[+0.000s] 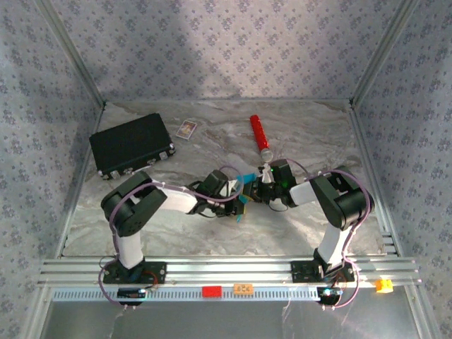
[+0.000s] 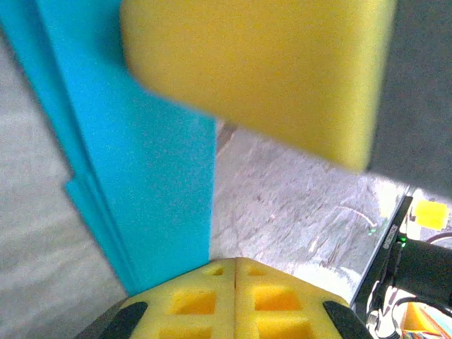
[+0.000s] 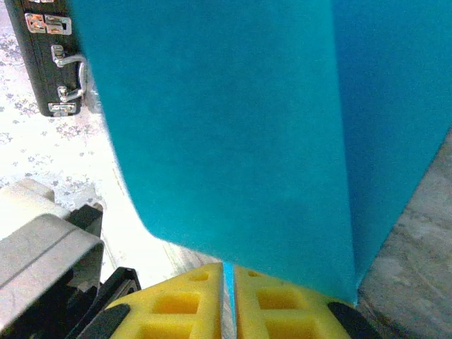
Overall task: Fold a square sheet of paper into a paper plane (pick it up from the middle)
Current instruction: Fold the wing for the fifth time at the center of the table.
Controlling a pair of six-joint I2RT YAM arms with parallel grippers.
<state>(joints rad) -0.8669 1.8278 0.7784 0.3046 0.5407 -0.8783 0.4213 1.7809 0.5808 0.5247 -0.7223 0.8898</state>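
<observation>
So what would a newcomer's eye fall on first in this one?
The cyan-blue paper looms across the right wrist view, showing between the yellow pads of the part-open right tool. From above, the black case sits back left, and the red cylinder lies toward the back, just right of centre.

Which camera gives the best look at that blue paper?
Right wrist view: the blue paper spreads broadly across it. Left wrist view catches a layered strip; top view, a tiny distant sliver.
</observation>
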